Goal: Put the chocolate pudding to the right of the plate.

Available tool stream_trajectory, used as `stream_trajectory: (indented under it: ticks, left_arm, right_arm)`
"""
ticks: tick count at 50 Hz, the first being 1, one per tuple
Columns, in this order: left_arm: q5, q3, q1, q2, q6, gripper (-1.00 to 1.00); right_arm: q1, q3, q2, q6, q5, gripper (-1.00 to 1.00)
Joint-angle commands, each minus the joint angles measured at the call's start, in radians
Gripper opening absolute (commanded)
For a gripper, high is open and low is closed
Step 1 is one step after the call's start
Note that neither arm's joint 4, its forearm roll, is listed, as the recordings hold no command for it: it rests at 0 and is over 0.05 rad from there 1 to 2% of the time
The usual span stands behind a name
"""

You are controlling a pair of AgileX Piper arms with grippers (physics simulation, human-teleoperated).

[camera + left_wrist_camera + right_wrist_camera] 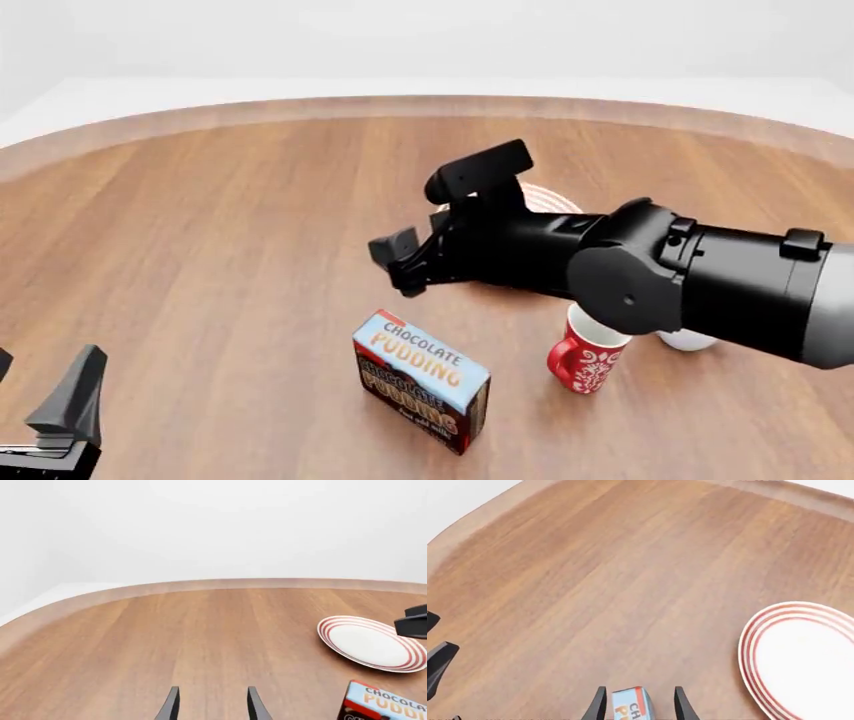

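Though beside pudding (420, 383), red mug (585, 353).

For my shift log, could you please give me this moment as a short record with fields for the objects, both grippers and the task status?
chocolate pudding: on the table, nearer the camera than the plate, untouched
plate: white with red rings, mostly hidden behind the right arm in the front view
red mug: upright, right of the pudding
white mug: mostly hidden by the right arm
right gripper: open, above the pudding, holding nothing
left gripper: open, empty, near left
task status: pudding not yet grasped
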Motion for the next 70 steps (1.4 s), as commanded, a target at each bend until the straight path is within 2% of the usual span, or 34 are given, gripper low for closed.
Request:
stream_trajectory:
  ticks: [1, 21, 57, 70]
  left_arm:
    - [0.000, 0.000, 0.000, 0.000, 0.000, 1.00]
    - [0.000, 0.000, 0.000, 0.000, 0.000, 1.00]
    - [0.000, 0.000, 0.000, 0.000, 0.000, 1.00]
    - [0.000, 0.000, 0.000, 0.000, 0.000, 1.00]
  right_arm:
    - [0.006, 0.007, 0.025, 0.009, -0.014, 1.00]
    - [0.026, 0.042, 0.072, 0.043, -0.047, 1.00]
    - [0.036, 0.052, 0.118, 0.048, -0.055, 1.00]
    - [0.039, 0.064, 0.169, 0.055, -0.087, 1.00]
